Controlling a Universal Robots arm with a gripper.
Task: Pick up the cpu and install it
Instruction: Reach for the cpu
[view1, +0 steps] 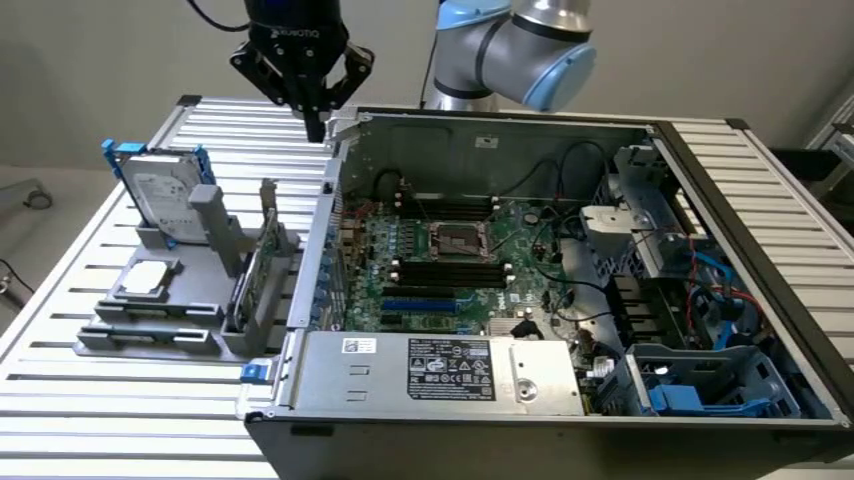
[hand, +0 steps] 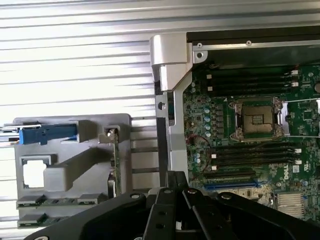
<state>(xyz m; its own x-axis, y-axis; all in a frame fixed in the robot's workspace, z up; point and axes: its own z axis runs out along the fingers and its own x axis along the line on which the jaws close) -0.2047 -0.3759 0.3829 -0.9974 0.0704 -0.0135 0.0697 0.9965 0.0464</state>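
Note:
The cpu (view1: 147, 278) is a small flat square chip with a silvery top, lying in a recess of the grey holder (view1: 160, 320) on the exterior view's left. It shows pale in the wrist view (hand: 34, 173). The open cpu socket (view1: 461, 240) sits in the middle of the motherboard inside the case, also seen from the wrist (hand: 256, 120). My gripper (view1: 316, 128) hangs high above the case's far left corner, well above and behind the holder. Its black fingers (hand: 175, 182) are shut together with nothing between them.
An upright hard drive (view1: 167, 195) in a blue bracket stands at the holder's back. The open computer case (view1: 694, 160) has tall metal walls, black memory slots (view1: 454, 272) beside the socket, a power supply (view1: 454, 370) at the front and cables on the right. All rests on a slatted metal table (view1: 120, 420).

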